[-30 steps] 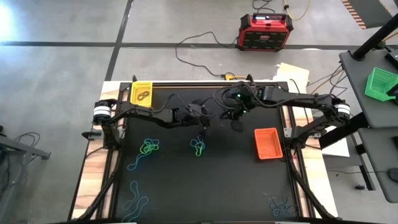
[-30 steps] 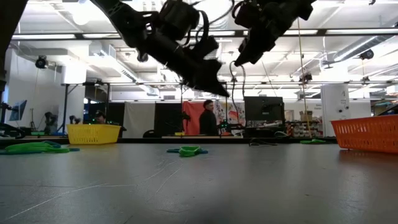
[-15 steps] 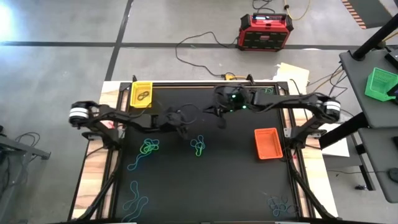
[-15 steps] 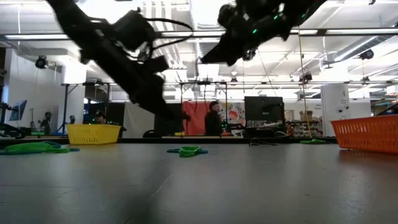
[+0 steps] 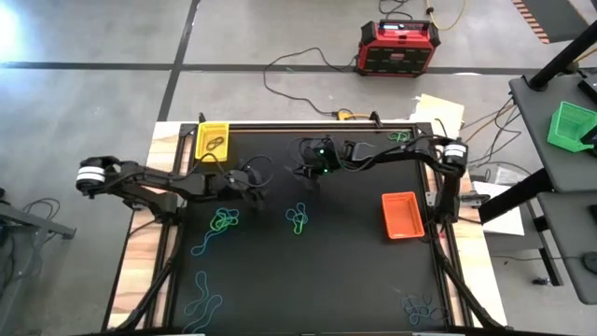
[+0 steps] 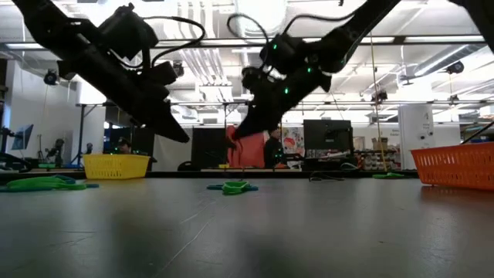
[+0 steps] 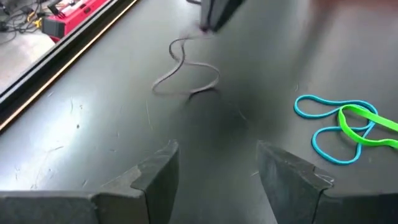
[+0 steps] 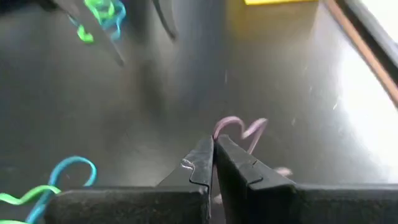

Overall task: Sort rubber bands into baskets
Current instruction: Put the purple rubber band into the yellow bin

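overhead, a black surface [image 5: 354, 271] holds scattered rubber bands [image 5: 297, 220]: one cluster at centre, another [image 5: 224, 222] toward 9 o'clock, more at 7 and 5 o'clock. yellow basket [image 5: 213, 140] at 11 o'clock, orange basket [image 5: 402, 215] at 3 o'clock, green basket [image 5: 571, 126] off on a side table. left gripper [image 5: 254, 183], fingers [image 7: 149, 174] open and empty, hovers near centre. right gripper [image 5: 311, 175], fingers closed, hangs above a pinkish purple band [image 8: 239, 129].

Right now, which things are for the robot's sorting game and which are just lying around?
For the job:
thin green and blue rubber bands
yellow mesh plastic basket
orange mesh plastic basket
green mesh plastic basket

Just lying about:
red and black box
yellow cable
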Robot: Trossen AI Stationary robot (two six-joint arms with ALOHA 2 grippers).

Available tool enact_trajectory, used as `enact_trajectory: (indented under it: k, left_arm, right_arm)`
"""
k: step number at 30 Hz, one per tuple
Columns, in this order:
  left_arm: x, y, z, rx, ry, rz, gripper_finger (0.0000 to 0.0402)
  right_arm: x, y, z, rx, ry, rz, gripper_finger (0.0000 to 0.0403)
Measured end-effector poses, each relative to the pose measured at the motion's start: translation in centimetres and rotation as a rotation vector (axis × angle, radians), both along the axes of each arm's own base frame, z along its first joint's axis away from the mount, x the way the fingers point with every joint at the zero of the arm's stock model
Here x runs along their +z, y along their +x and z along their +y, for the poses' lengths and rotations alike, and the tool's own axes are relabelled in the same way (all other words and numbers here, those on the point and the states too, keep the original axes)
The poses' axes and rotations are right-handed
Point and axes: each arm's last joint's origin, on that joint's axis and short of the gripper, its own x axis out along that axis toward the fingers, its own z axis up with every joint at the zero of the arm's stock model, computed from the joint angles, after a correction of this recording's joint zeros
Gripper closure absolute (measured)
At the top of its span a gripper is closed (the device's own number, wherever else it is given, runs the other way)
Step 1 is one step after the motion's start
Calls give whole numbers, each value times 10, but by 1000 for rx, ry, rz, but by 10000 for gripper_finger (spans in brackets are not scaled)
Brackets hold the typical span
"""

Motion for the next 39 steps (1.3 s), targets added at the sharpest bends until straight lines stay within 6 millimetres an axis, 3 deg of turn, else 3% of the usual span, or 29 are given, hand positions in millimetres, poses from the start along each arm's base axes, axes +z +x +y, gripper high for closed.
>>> enact_trajectory:
  k: [9, 15, 21, 33, 39]
  left_arm:
    - [-4, 10, -1, 4, -15, -78, 206]
    - [-5, 23, 0, 0, -7, -105, 205]
    - [-11, 37, -1, -73, 53, -48, 205]
    - [11, 52, 21, -247, 233, -99, 205]
    - [17, 53, 34, -251, 224, -131, 205]
  right_arm:
    - [-45, 3, -5, -57, 99, 119, 394]
    - [-58, 3, -7, -91, 137, 167, 378]
    - [-53, 5, -7, -78, 122, 179, 329]
    - [0, -5, -3, -80, 114, 213, 229]
    - [1, -11, 3, -27, 82, 281, 194]
